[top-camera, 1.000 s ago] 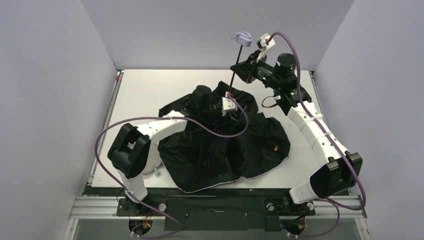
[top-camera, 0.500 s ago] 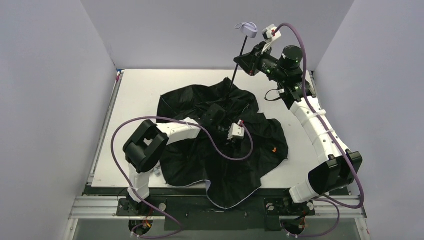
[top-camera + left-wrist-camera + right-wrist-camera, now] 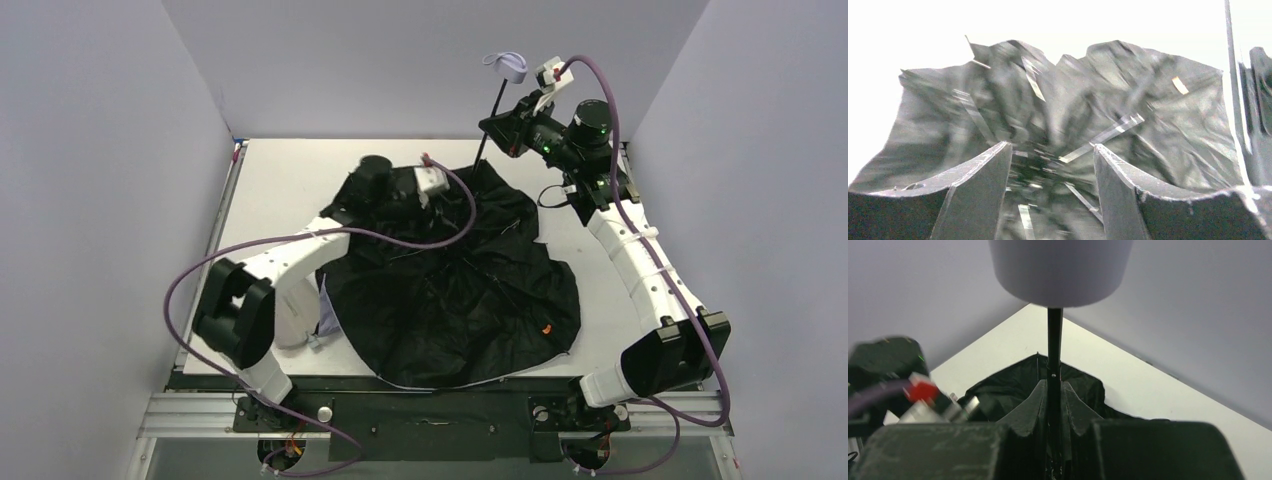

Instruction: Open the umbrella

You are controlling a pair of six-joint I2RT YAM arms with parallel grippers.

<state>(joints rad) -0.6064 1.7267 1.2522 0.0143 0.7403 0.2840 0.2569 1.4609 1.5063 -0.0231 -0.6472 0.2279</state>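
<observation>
Top external view, and the umbrella (image 3: 455, 300) lies lining-up across the bench (image 3: 280, 180), its black canopy (image 3: 440, 320) spread wide and rumpled, the near hem reaching the bench's front edge. The thin shaft (image 3: 490, 115) rises at a tilt from the far side to the pale handle (image 3: 507, 66). The right gripper (image 3: 1054, 405) is clamped on that shaft just under the handle. The left gripper (image 3: 1052, 165) hovers over the far part of the canopy, jaws wide with nothing held, silver ribs (image 3: 1103, 135) blurred beyond them.
</observation>
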